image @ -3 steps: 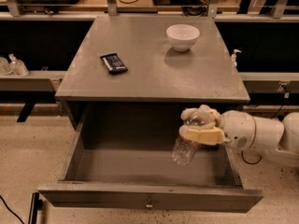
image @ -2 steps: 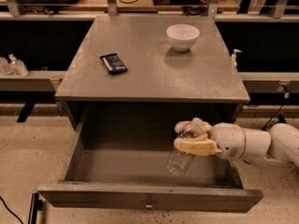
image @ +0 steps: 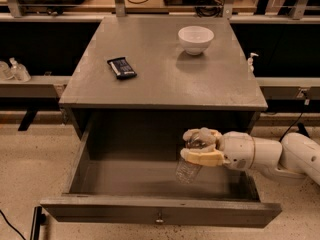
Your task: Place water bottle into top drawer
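Observation:
The top drawer (image: pixel 160 214) of the grey cabinet is pulled fully open, its flat front panel with a small metal knob facing the camera. My gripper (image: pixel 201 145) reaches in from the right and is inside the drawer's right half, shut on the water bottle (image: pixel 189 170). The clear ribbed bottle hangs below the fingers (image: pixel 202 157), tilted, its base low over the drawer floor. Its cap and label are hidden by the fingers.
On the cabinet top (image: pixel 165 84) stand a white bowl (image: pixel 196 38) at the back right and a dark flat packet (image: pixel 121 67) at the left. A small pump dispenser bottle (image: pixel 252 62) stands on the ledge to the right. Clear bottles (image: pixel 14 70) lie at far left.
My gripper has moved left and down into the drawer with the water bottle, which now hangs lower, near the drawer floor.

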Robot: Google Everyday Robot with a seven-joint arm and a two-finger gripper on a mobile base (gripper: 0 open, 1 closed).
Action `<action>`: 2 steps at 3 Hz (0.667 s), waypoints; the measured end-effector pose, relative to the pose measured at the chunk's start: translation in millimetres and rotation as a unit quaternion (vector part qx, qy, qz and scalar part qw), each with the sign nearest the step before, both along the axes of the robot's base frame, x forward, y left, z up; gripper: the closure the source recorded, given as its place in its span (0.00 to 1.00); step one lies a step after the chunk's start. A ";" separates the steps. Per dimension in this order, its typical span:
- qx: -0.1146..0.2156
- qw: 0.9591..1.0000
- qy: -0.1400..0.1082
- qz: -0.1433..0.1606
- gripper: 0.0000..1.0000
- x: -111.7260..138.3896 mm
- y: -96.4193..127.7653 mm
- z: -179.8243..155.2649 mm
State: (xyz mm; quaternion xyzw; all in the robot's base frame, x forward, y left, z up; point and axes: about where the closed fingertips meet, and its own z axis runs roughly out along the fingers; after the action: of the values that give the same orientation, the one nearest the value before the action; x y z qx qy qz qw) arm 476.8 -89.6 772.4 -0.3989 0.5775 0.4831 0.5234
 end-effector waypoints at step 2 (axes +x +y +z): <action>-0.043 0.998 -0.036 -0.013 1.00 18.2 6.4 -27.2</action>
State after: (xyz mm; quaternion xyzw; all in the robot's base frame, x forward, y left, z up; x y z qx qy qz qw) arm 495.0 -83.3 745.2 -0.4307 0.5841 0.4361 0.5322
